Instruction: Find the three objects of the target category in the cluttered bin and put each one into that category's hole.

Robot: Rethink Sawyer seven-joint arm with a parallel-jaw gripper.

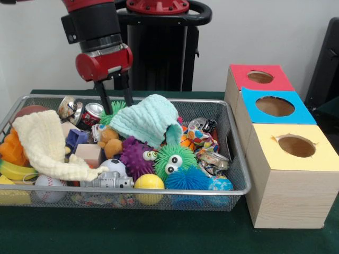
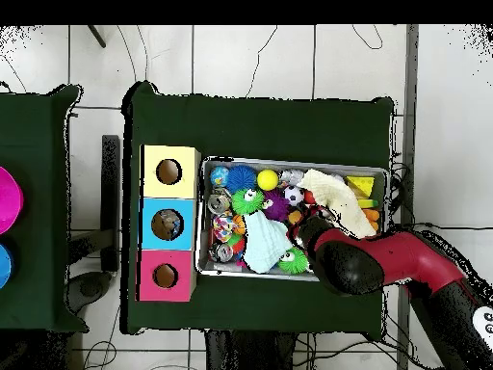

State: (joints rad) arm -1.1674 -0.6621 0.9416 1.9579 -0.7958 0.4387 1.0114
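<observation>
- A wire mesh bin (image 1: 239, 174) sits on a green table (image 1: 132, 233), packed with toys and cloths.
- The gripper (image 1: 114, 98) hangs over the back edge of the bin, its two black fingers (image 1: 101, 96) pointing down at a slant with a wide gap between them and nothing held.
- The fingertips hang above a green spiky toy (image 1: 113, 109), just beside a crushed drink can (image 1: 91, 114).
- A mint green cloth (image 1: 148, 120) lies draped over the middle of the bin, right beside the gripper.
- A cream knitted cloth (image 1: 47, 145) covers the end of the bin farthest from the boxes.
- Along the front wall of the bin lie a baseball (image 1: 50, 189), a small soccer ball (image 1: 113, 168), a yellow ball (image 1: 149, 185), a blue spiky ball (image 1: 186, 180) and a speckled blue ball (image 1: 219, 184).
- Behind these are a purple spiky ball (image 1: 135, 156) and a green fuzzy ball with big eyes (image 1: 175, 160).
- Beside the bin stand three wooden boxes in a row, each with a round hole on top: a yellow box (image 1: 294, 174) nearest the front, then a blue box (image 1: 273, 108), then a red box (image 1: 259, 78).
- In the overhead view, the red arm (image 2: 404, 265) reaches across one corner of the bin.
</observation>
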